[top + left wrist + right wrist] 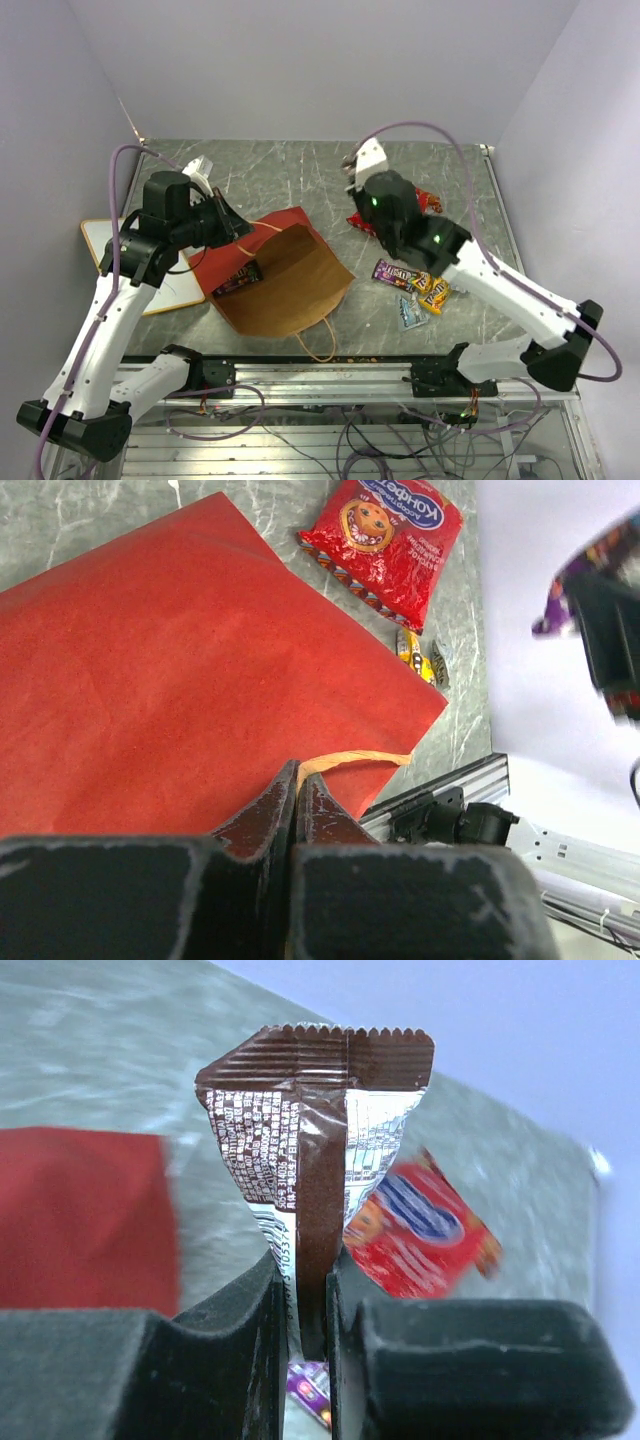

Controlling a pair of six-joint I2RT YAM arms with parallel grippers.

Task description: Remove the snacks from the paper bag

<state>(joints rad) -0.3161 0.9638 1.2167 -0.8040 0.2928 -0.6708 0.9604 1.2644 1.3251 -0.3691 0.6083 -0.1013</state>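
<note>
The right tool (310,1285) is pinching a brown candy packet (318,1130) by its lower end, holding it upright above the desk (290,165). Just beyond it, the red chip bag (420,1230) is lying flat on the desk, outside the paper bag (290,280). The left tool (297,785) is pressing together on the paper bag's tan handle (355,758), with the bag's red panel spreading out beyond its fingertips. The paper bag is lying on its side near the middle of the desk, showing its brown inside from above, and a dark packet (238,280) is sitting at the edge of that opening. A purple packet (392,271), a yellow packet (432,290) and a pale blue packet (410,312) are lying close together beside the right arm, apart from the bag. A wood-framed whiteboard (100,235) is lying at the desk's left edge.
</note>
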